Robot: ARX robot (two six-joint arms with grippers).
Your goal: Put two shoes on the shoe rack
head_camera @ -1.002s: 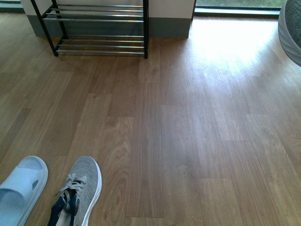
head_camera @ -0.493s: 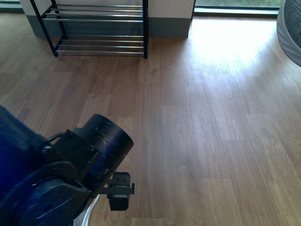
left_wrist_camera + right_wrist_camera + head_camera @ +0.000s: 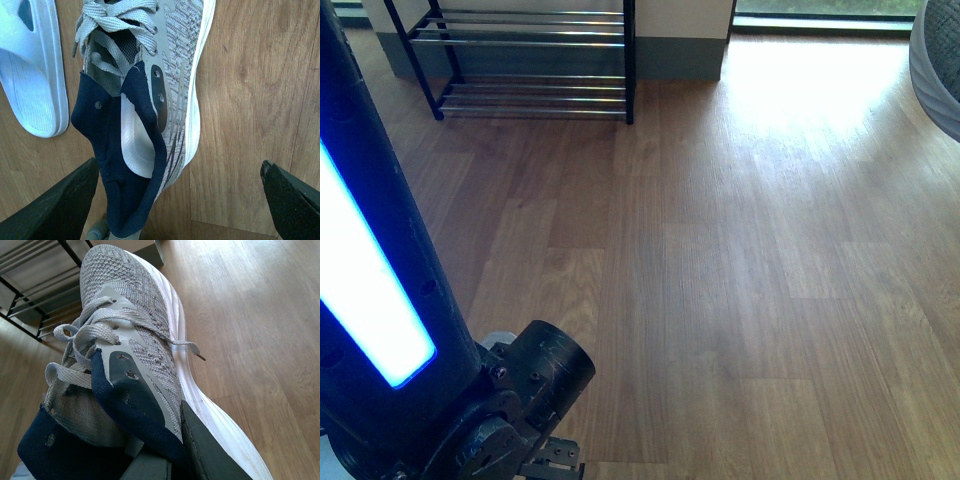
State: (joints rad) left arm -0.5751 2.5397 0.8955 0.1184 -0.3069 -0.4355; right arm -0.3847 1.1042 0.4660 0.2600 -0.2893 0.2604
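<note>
Left gripper (image 3: 175, 200) gapes over the sneaker (image 3: 175, 65) beside the sandal (image 3: 30, 85). It is likely light and soft, so pinch its collar (image 3: 115, 150). Right gripper (image 3: 177, 460) clamps another sneaker (image 3: 135, 315).

Daylight from the upper right of the front view bleaches the floor (image 3: 810, 80) into glare, and a light strip (image 3: 365, 290) on the arm (image 3: 385, 200) at the left burns out blue-white. Both wrist views are evenly bright. The sneaker (image 3: 170, 75) is sharp, while the dark fingers (image 3: 295, 215) in the lower corners are soft.

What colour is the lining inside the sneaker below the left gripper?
Navy blue; the lining of the sneaker shows best in the left wrist view.
</note>
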